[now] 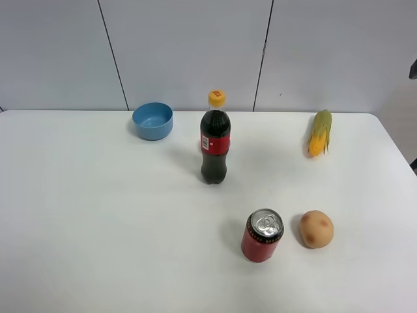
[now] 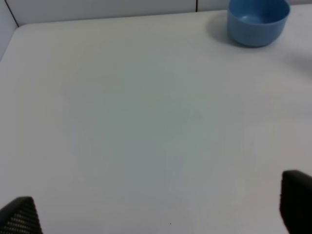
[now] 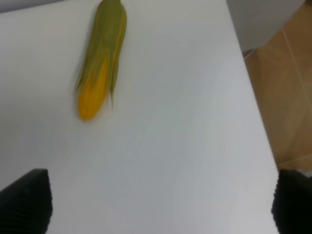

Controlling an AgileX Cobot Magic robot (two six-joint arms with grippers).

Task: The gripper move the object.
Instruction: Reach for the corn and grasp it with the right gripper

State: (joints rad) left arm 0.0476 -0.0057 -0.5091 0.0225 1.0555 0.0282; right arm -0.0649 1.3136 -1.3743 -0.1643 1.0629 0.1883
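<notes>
At far right, I see the corn (image 1: 320,133) lying apart, ahead of my right gripper (image 3: 158,202); jaws wide, empty.

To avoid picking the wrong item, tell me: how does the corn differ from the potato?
The corn is long and tapered; the potato is round. The corn is yellow with green husk; the potato is tan. The corn lies far back; the potato sits nearer, beside the red can. Both rest on the white table.
</notes>
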